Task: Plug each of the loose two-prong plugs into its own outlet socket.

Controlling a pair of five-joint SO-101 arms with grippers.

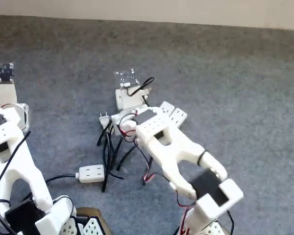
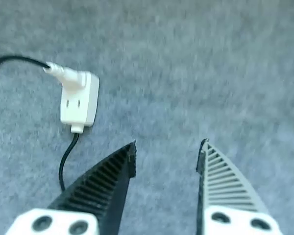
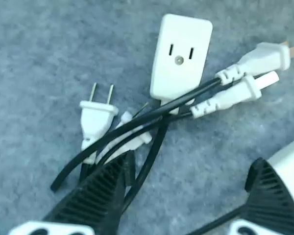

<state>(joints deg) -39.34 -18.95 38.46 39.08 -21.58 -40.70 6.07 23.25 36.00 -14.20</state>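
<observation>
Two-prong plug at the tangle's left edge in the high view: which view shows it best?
Right wrist view: the two-prong plug lies close, both prongs clear. High view has it small. Left wrist view faces an outlet socket.

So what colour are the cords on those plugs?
The cords are black, clearest in the right wrist view.

The right arm (image 1: pixel 172 147) covers part of the black cords (image 1: pixel 109 147), and one white plug (image 3: pixel 262 58) has its prongs cut off.
</observation>
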